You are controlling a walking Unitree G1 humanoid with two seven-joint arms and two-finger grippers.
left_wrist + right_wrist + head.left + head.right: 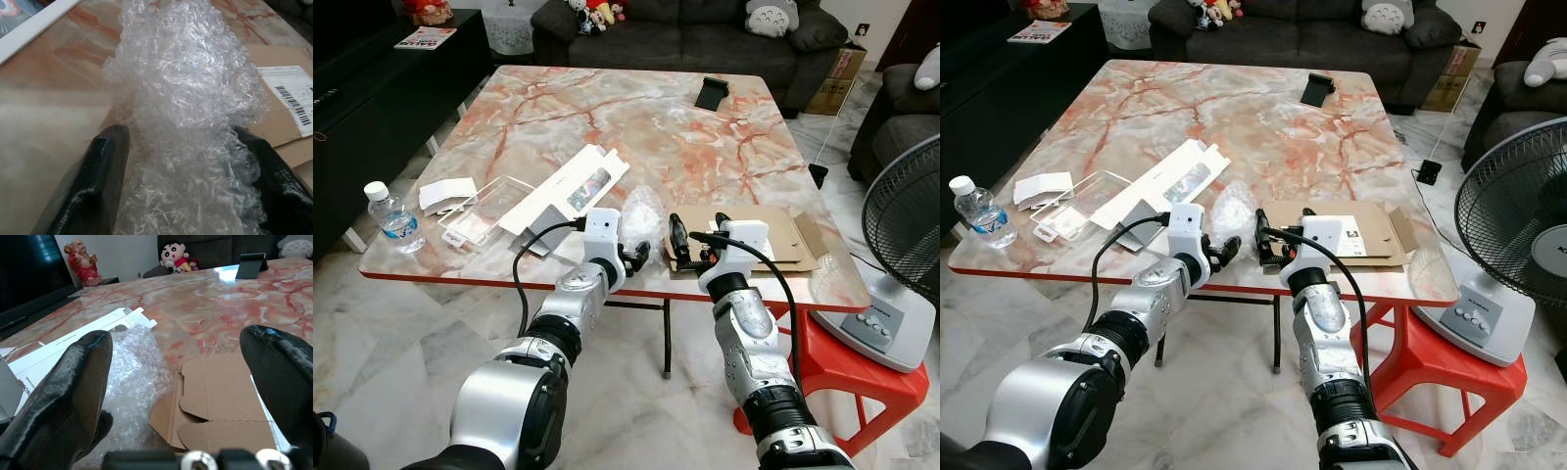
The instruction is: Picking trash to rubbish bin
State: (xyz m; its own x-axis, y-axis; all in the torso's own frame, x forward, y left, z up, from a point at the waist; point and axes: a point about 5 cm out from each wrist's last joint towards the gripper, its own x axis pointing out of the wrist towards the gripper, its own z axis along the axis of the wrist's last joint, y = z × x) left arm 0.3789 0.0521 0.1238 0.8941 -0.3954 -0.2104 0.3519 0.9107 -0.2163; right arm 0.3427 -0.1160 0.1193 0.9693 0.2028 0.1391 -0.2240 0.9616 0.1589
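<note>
Reaching over the near edge of the orange-veined marble table [636, 108], the left gripper [636, 257] has its two black fingers [93, 196] spread around the base of a crumpled wad of clear bubble wrap [644, 213], one finger on each side. The left wrist view shows the plastic bulging between them and touching both, though it looks loosely cupped, not firmly squeezed. The wad sits near the table's 6 o'clock edge, just beside a flattened brown cardboard box with a white shipping label [781, 235] at its 3 o'clock. The right gripper [697, 238] hovers over that cardboard's near corner, its fingers spread wide and holding nothing.

At the wad's 10 o'clock lies an opened white carton sleeve [558, 186], with a clear plastic tray [484, 211] and a small white folded card [445, 193] further toward 9 o'clock, and a clear plastic water bottle with a white cap [391, 217] at the table's corner.

The main risk is a weak hold: bubble wrap is springy and slick, so if the fingers close on only the outer folds, the wad may slide free on lifting. It sits near the edge, so a hard push could send it to the floor. The right gripper stands close enough that the two arms could collide.
</note>
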